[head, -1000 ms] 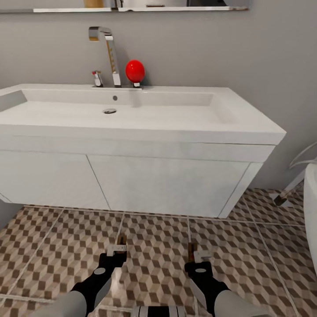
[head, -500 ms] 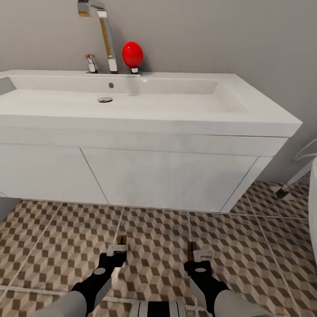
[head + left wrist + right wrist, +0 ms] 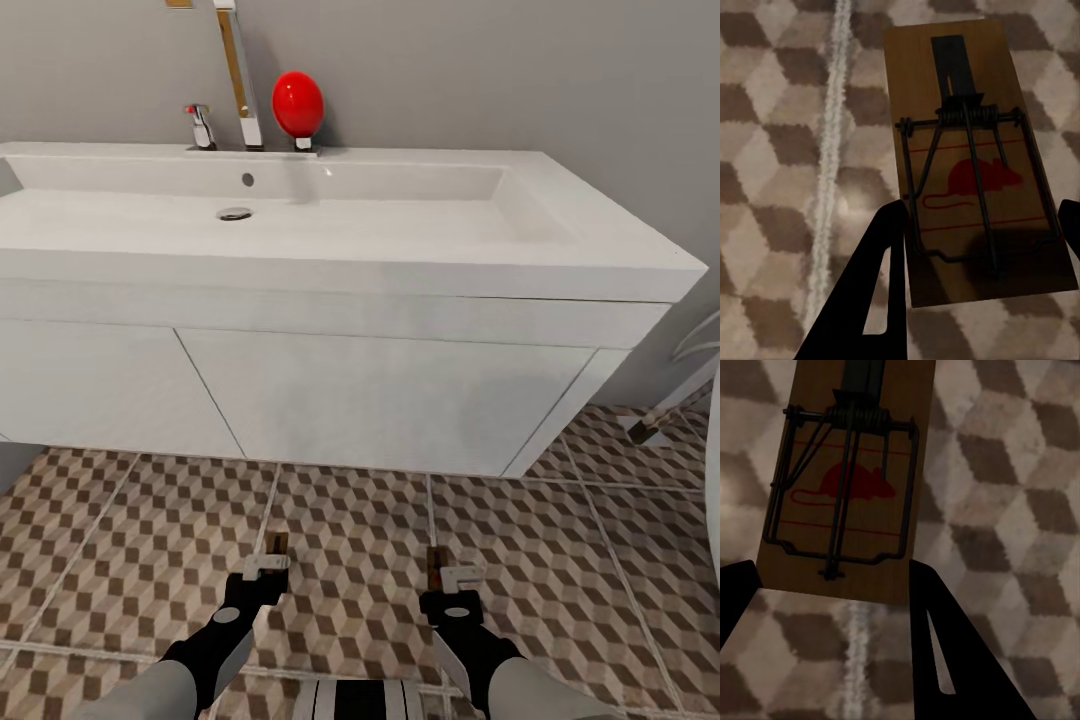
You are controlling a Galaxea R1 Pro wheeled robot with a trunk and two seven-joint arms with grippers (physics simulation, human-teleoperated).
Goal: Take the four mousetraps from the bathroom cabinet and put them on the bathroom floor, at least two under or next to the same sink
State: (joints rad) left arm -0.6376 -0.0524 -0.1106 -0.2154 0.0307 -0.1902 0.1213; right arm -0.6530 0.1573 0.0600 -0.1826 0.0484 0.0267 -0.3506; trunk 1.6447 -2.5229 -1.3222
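Head view: the left gripper point(image 3: 267, 562) and the right gripper point(image 3: 447, 577) hang side by side above the bathroom floor point(image 3: 120, 540), in front of the white bathroom sink point(image 3: 330, 240) on its vanity point(image 3: 380, 400).
Left gripper state: pinching a mousetrap point(image 3: 975, 157) by its long edges; in the left wrist view one dark finger point(image 3: 874, 300) lies against one edge and the tip of the other shows at the opposite edge.
Right gripper state: pinching a second mousetrap point(image 3: 851, 480) the same way, with dark fingers point(image 3: 945, 652) at both sides of the board's near end.
Traps relative to grippers: each board juts forward past the fingertips, spring and mouse print facing the wrist camera, tiles behind it.
Traps relative to sink: in the head view both are held in front of the vanity, not under it; their height over the floor I cannot tell.
Risk, drop: released from up here, a trap may bounce, flip or skid away from the sink, since it is light and flat.
Risk, placement: let go where they hang now, they may land too far out to count as next to the sink.
Risk, collision: reaching further in could knock the grippers or the boards against the vanity front.
Risk, grip: the hold is on narrow edges at one end only, so a jolt could twist a board loose.
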